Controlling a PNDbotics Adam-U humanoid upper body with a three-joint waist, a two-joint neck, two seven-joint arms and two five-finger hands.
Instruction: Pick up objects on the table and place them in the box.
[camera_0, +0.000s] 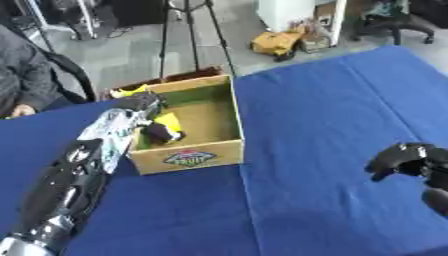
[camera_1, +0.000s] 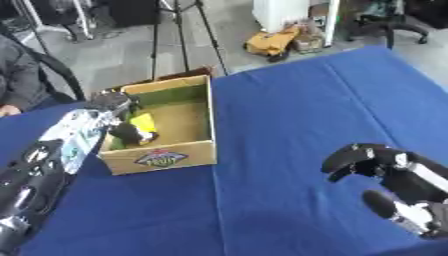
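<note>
Reaching over the near-left wall of the cardboard box (camera_0: 206, 157), the left robot hand (camera_0: 140, 104) sits at the box's left rim, with a yellow object (camera_0: 164, 126) just below it inside the box. Whether its fingers are curled round that object or have let go of it I cannot tell; the hand is dark and seen from behind the silver forearm. The right robot hand (camera_1: 354, 161) hangs over the blue surface (camera_0: 332, 115) well apart from the box, fingers curled, holding nothing.

The object looks to be lying against the left inner wall, so this drop seems nearly done. No other loose objects show on the cloth.

The main risk, as I judge it, is the withdrawal: the forearm lies right along the box's left wall, and pulling back low could drag or tip the light box. If the fingers have not fully released, the object could be lifted out again.
</note>
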